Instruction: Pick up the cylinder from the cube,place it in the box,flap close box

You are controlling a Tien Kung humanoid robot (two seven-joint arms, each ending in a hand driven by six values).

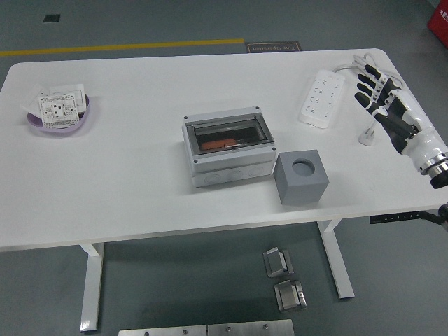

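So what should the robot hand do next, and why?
Probably nothing more than draw back and rest. The gray cube has an empty hole on top, an orange thing lies inside the box under its shut clear flap, and the right hand is open over by the power strip.
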